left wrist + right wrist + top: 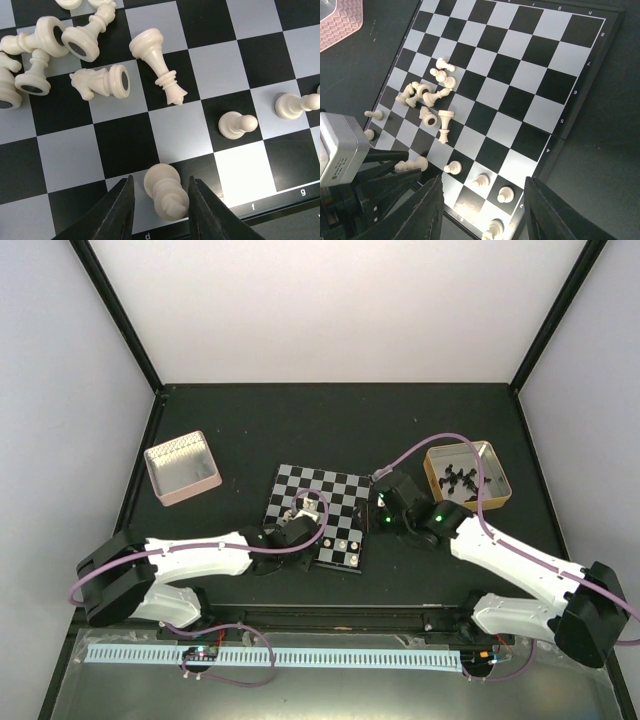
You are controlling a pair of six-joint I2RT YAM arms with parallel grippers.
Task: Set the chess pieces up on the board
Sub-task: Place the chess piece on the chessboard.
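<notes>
Left pincer [161,179] stands apart around one cream piece [167,197] on the board's [235,65] edge row, bottom of frame, likely seating it. Right pincer [484,180] waits apart, empty; the other chess pieces [95,82] lie heaped upper left.

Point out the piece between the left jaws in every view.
Top external: too small to make out; it sits under the left gripper, over the near left part of the board.
Left wrist: the piece lies at bottom centre, between the two dark jaws.
Right wrist: lower left, between the left gripper's jaws.
Shared landmark: the left gripper.
</notes>
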